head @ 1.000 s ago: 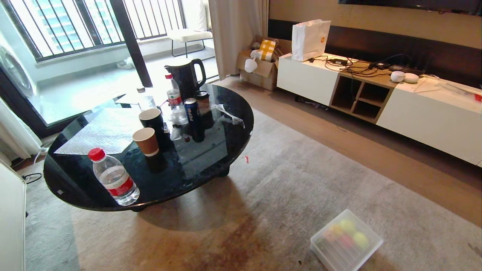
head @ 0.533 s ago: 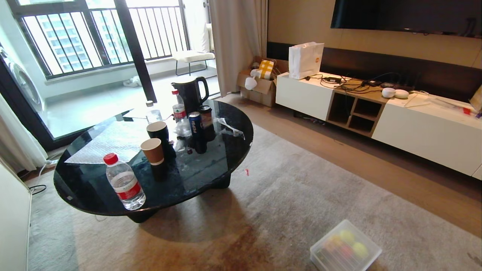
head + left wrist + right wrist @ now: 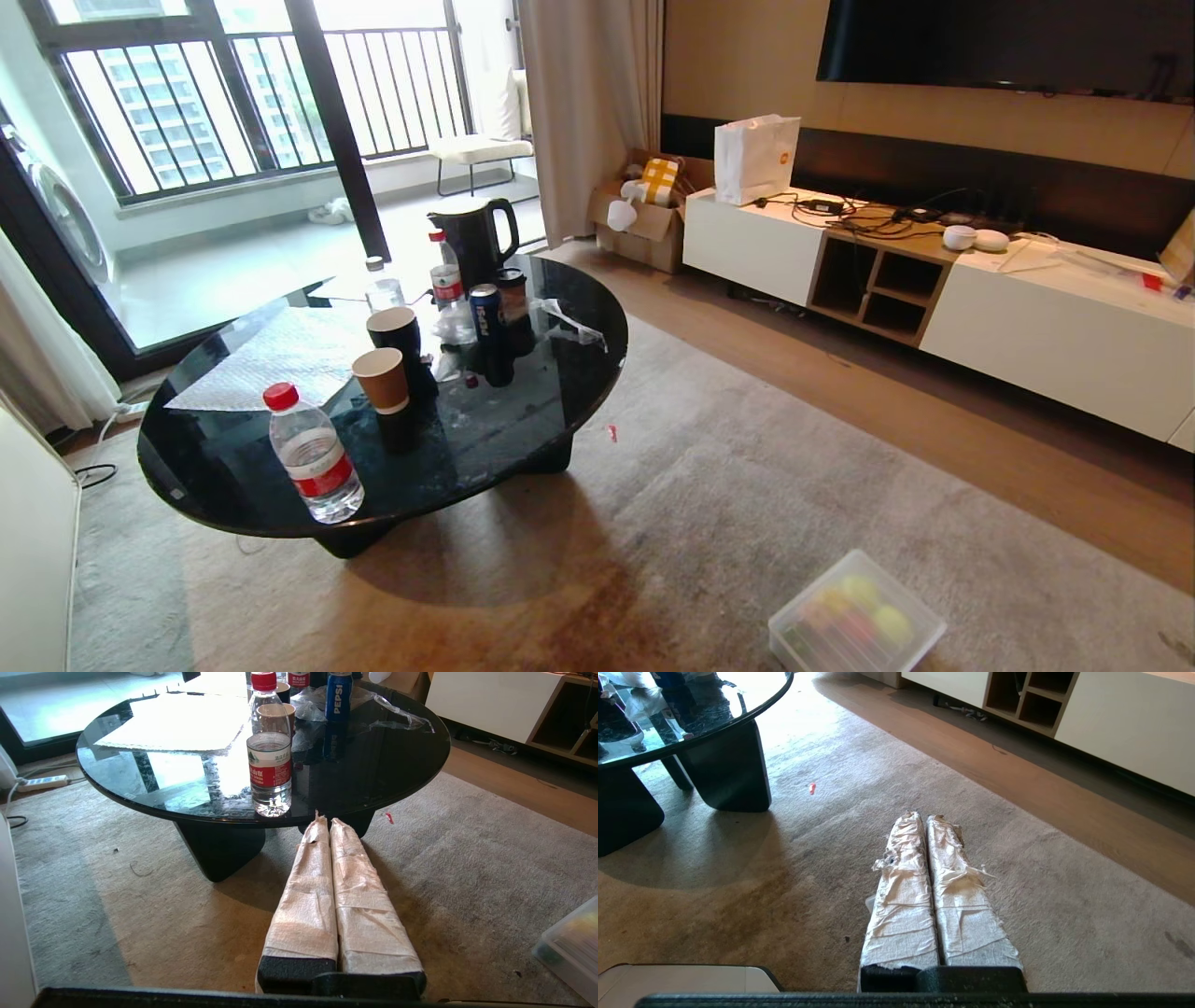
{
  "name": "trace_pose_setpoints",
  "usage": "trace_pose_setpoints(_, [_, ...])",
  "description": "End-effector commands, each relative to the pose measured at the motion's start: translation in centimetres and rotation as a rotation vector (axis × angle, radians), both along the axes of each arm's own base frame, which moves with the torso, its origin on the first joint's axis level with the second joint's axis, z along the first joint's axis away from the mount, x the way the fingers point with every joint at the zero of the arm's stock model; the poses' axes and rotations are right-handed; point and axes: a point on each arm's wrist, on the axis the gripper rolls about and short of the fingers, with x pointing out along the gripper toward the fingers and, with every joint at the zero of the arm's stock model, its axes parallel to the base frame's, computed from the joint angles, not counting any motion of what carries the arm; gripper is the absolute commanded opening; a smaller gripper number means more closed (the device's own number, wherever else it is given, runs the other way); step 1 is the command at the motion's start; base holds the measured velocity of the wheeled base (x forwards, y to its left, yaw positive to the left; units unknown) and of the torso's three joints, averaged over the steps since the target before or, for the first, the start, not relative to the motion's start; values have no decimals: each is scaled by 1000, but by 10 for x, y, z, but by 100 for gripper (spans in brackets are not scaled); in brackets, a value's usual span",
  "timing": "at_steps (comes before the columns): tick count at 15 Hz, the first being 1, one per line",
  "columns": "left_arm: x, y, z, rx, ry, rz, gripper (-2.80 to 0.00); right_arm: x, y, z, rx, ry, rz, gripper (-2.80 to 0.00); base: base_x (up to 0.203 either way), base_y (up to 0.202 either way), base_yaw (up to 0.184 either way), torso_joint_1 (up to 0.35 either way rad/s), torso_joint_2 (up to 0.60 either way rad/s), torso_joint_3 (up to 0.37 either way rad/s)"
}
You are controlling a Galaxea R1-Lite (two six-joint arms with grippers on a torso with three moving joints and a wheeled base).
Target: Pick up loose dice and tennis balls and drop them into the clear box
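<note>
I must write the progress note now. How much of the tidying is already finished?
Done, as it looks: the clear box on the carpet already holds coloured dice and tennis balls, blurred through its translucent lid. In hand: nothing; the left gripper and right gripper have their fingers shut and empty. Left: no loose dice or balls show anywhere in view.
</note>
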Motion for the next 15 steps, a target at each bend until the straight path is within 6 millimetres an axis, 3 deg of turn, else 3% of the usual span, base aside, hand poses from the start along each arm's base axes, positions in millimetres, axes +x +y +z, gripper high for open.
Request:
trace_pose_setpoints(1, [0,0,0,-1,0,0,-280,0,0,0,-1,2,1,-280,0,0,0,0,0,0])
trace_pose_setpoints(15, [0,0,0,1,0,0,-280,0,0,0,-2,1,2,-280,0,0,0,0,0,0])
